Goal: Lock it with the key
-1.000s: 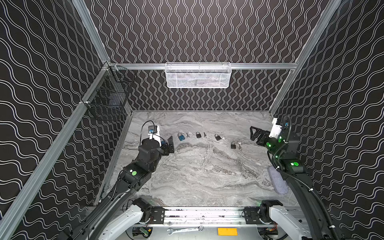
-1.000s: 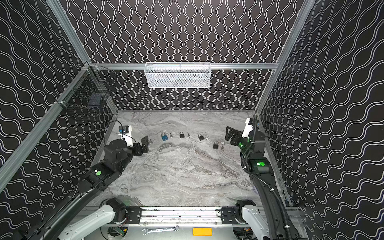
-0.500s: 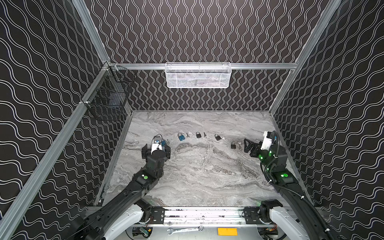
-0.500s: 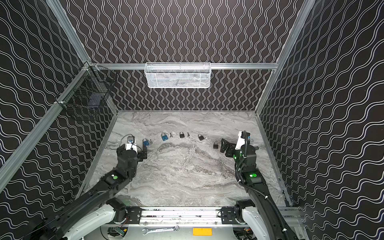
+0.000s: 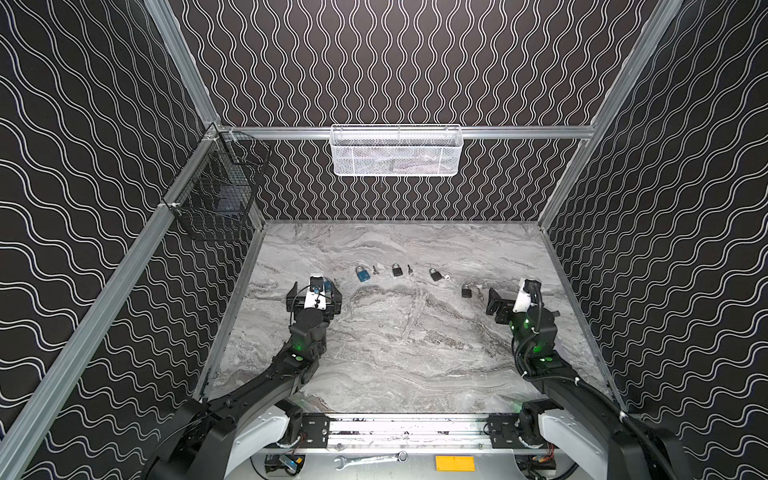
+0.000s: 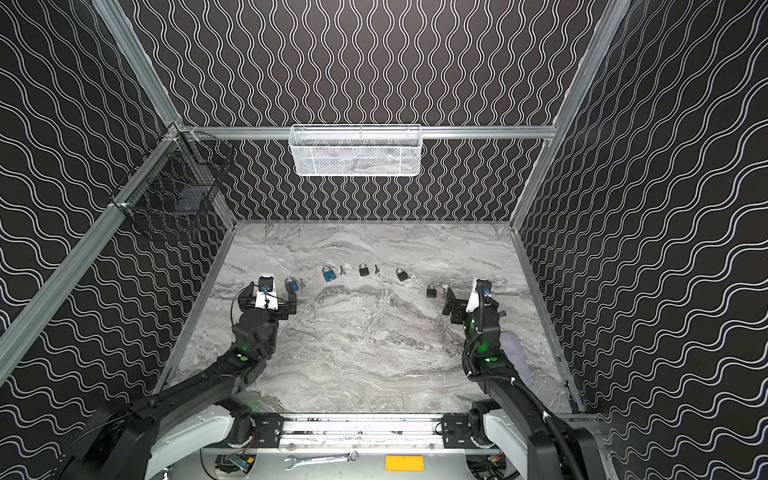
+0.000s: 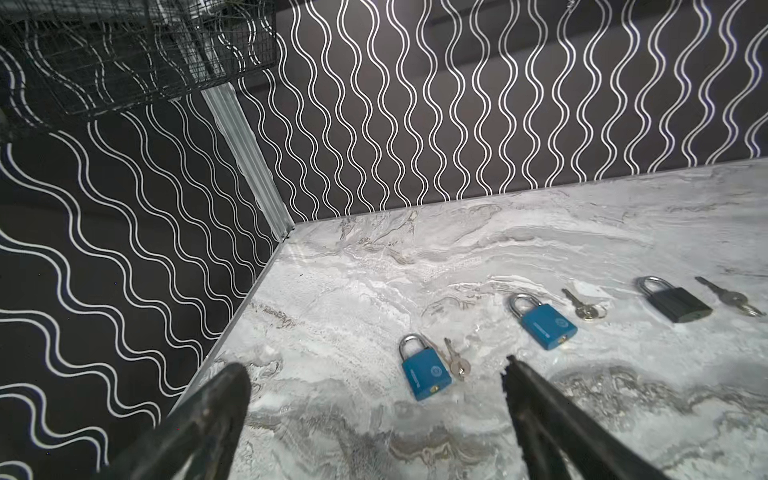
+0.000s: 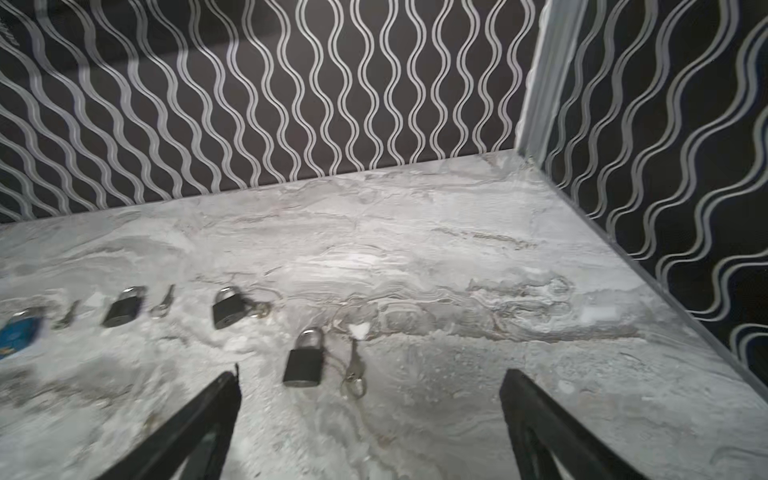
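Note:
Several padlocks lie in a row on the marble table (image 5: 399,357), each with a small key beside it. The leftmost blue padlock (image 7: 424,370) and its key (image 7: 455,361) lie just beyond my left gripper (image 7: 374,370), which is open and empty. In both top views this gripper (image 5: 314,297) (image 6: 269,297) hovers low at the row's left end. The rightmost black padlock (image 8: 305,365) and its key (image 8: 355,365) lie just ahead of my right gripper (image 8: 371,376), also open and empty. In a top view that padlock (image 5: 466,291) sits left of the right gripper (image 5: 505,305).
A second blue padlock (image 5: 363,274) and two black padlocks (image 5: 397,270) (image 5: 435,274) fill the row's middle. A white mesh basket (image 5: 396,151) hangs on the back wall, a black wire basket (image 5: 218,195) on the left wall. A pale cloth (image 6: 515,353) lies by the right arm.
Both arms have dropped lower over the table and drawn nearer. The left gripper has turned a little, still roughly facing the back wall. Both stay open.

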`<state>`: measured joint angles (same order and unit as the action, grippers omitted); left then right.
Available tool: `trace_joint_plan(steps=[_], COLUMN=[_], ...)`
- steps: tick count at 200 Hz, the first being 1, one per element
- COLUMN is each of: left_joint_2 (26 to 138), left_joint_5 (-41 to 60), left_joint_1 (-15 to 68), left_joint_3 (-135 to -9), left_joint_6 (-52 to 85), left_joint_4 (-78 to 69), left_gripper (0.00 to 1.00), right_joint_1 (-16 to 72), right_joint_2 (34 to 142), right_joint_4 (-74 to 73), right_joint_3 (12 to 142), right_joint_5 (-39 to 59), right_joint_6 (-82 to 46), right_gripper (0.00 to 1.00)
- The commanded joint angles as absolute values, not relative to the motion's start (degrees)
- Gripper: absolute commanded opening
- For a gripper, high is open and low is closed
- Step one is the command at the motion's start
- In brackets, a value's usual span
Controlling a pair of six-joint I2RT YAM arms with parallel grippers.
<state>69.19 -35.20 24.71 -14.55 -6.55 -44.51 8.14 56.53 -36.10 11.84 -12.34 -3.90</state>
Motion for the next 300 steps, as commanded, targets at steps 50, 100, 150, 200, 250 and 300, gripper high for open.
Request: trace_joint_plan(steps=[50,100,150,200,250,300], left_joint_2=[74.45,75.31,73.60,76.14,77.67,91.68], left_joint_5=[-23.62,-18.19,-17.66,-19.71,-16.57,-12.86], left_joint_1=[18.81,16.26,15.31,15.90,12.57,9.48], left_joint_3=[-12.79,-13.27,-14.11,-11.64,-9.76,-5.60], left_joint_6=[-6.78,-5.51,-5.44,-10.88,-9.20,-7.25], left_joint_4=[-60.78,-61.77,-56.57,-63.29,-66.81,-86.51], left_gripper=[0.98,0.98,0.98,0.99,0.99,0.99], right_joint_1=[4.13,1.87,0.62,-0.14,-0.70,-2.79], right_joint_2=[70.75,75.34,82.55,86.81,87.97,88.08], right_joint_4=[-60.87,-67.41,-78.80,-80.00,-78.32,-80.31], right_joint_3=[10.42,8.18,6.61,7.72,9.20,8.28], right_joint_5=[-15.88,-13.94,-11.74,-11.07,-9.62,-7.93], right_joint_6=[1.51,0.38,0.26,-0.47,-0.60,-2.28], right_gripper=[0.99,0.99,0.99,0.99,0.99,0.99])
